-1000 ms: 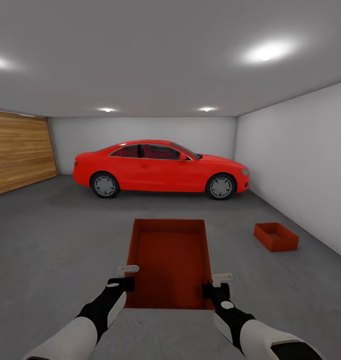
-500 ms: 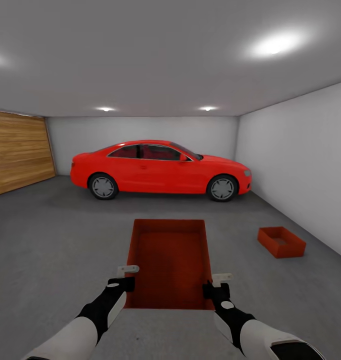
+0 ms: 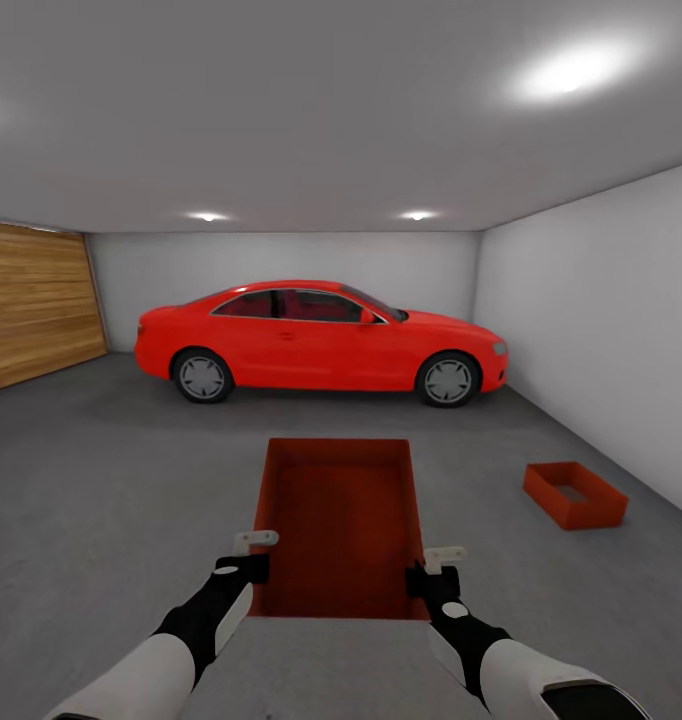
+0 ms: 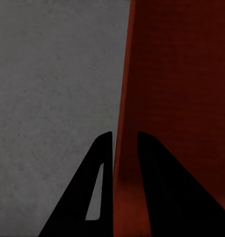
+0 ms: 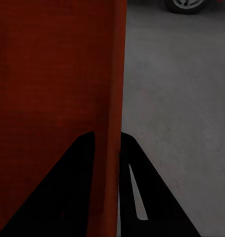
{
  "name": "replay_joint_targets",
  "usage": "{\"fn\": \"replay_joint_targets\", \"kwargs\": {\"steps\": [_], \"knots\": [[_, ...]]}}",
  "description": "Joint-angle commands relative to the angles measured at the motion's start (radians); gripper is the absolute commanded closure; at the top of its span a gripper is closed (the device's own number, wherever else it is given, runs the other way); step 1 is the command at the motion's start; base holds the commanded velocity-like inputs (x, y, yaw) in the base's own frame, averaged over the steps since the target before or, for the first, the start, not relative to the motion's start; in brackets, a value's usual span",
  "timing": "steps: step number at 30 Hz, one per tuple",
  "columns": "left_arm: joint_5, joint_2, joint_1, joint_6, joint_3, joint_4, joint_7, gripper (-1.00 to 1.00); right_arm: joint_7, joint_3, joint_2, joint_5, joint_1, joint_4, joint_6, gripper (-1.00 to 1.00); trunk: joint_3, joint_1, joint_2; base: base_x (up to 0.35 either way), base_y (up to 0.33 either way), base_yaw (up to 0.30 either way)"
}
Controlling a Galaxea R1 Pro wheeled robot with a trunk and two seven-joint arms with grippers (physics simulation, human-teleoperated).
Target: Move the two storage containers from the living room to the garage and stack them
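Head view: orange-red storage container (image 3: 341,525) carried over the garage floor (image 3: 101,470).
Left gripper (image 3: 253,543) and right gripper (image 3: 443,556) each pinch a thin side wall; its twin container (image 3: 575,494) sits ahead.

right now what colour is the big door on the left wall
Warm brown wood planks, running horizontally; the door shows best in the head view.

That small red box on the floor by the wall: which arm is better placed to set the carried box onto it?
The right gripper, slightly: the container on the floor lies to the robot's right. But both grippers pinch the carried container, the left gripper included, so both must work together.
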Motion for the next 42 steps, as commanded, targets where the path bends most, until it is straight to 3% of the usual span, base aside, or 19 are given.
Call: {"fn": "replay_joint_targets", "kwargs": {"steps": [1, 42], "knots": [[-0.003, -0.003, -0.001, 0.006, 0.009, -0.006, 0.012, 1.0, -0.007, -0.008, 0.0, -0.012, 0.0, 0.003, -0.003, 1.0, 0.0, 0.001, -0.001, 0.32, 0.0, 0.0], [-0.002, -0.003, -0.001, 0.006, 0.01, -0.006, 0.012, 1.0, -0.006, -0.009, 0.0, -0.012, 0.0, 0.004, -0.001, 1.0, 0.0, 0.001, -0.001, 0.32, 0.0, 0.0]]}}
